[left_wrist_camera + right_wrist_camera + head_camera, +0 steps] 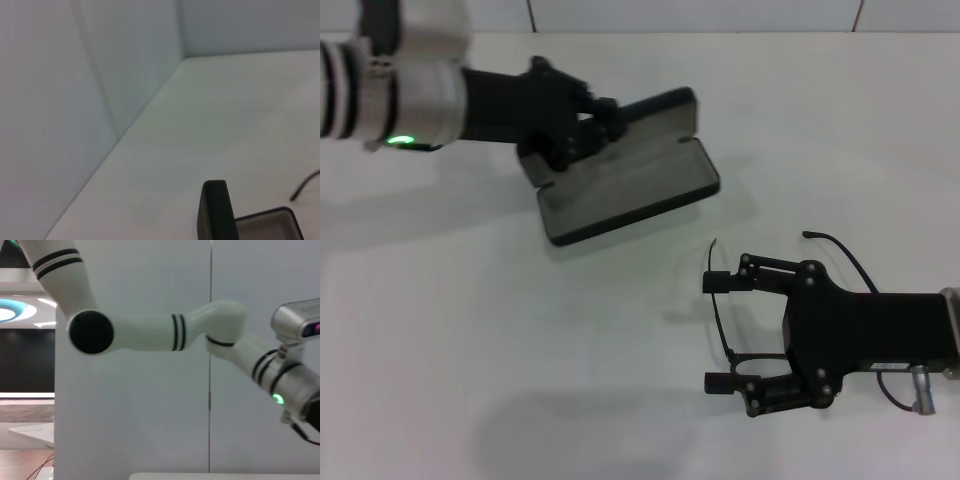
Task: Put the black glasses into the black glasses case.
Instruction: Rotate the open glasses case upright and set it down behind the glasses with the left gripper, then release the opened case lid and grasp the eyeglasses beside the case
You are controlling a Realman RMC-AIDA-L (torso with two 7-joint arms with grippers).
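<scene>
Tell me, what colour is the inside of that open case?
Grey lining inside the black glasses case; clearest in the head view.

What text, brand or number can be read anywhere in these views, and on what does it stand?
None is readable.
black glasses case: lies open, held by the left pincer; no lettering shows on the lid or lining.
black glasses: no marking visible; the open right pincer is above the frame.
Robot arms: only black bands and green lights, no text.
</scene>
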